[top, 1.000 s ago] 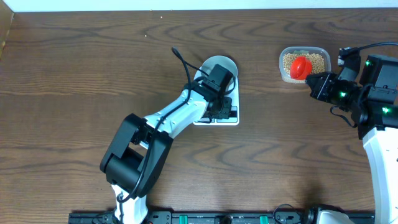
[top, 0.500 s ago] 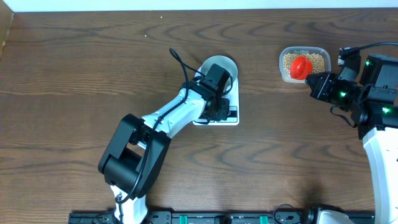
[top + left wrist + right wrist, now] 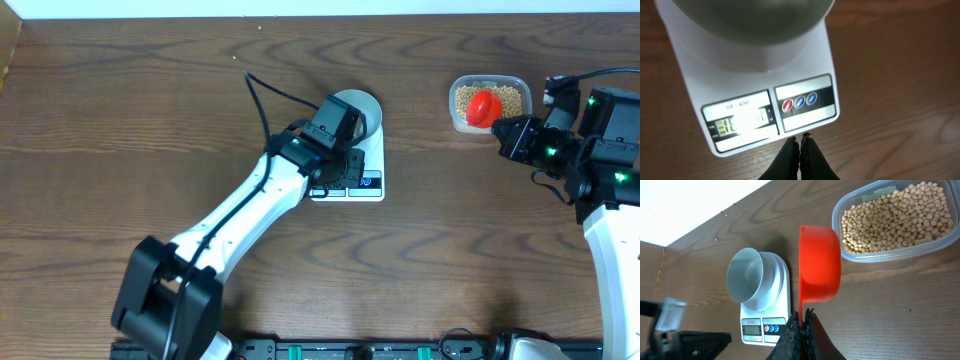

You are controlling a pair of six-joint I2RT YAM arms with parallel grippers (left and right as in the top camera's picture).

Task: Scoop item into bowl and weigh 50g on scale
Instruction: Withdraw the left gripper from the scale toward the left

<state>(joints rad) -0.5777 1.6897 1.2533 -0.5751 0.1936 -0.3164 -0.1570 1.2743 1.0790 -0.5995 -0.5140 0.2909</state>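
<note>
The white scale (image 3: 812,55) fills the left wrist view, its display (image 3: 742,122) lit and the white bowl (image 3: 745,20) standing on its far half. My left gripper (image 3: 801,137) hovers shut and empty just off the scale's front edge, below the three round buttons (image 3: 800,102). My right gripper (image 3: 802,312) is shut on the handle of a red scoop (image 3: 820,265), which is tipped on its side beside the clear tub (image 3: 895,220) of tan beans (image 3: 890,215). Overhead, the scoop (image 3: 484,107) hangs over the tub's near left part, with the scale (image 3: 372,182) at mid-table.
The left arm (image 3: 240,215) stretches from the near edge up to the scale and covers part of it. The right arm (image 3: 600,150) stands at the table's right edge. Dark wood table (image 3: 150,110) all round, with the far edge close behind the tub.
The left arm's elbow swung out to the left and lower. Its wrist rose over the scale, uncovering more of the panel. The right arm and scoop stayed still.
</note>
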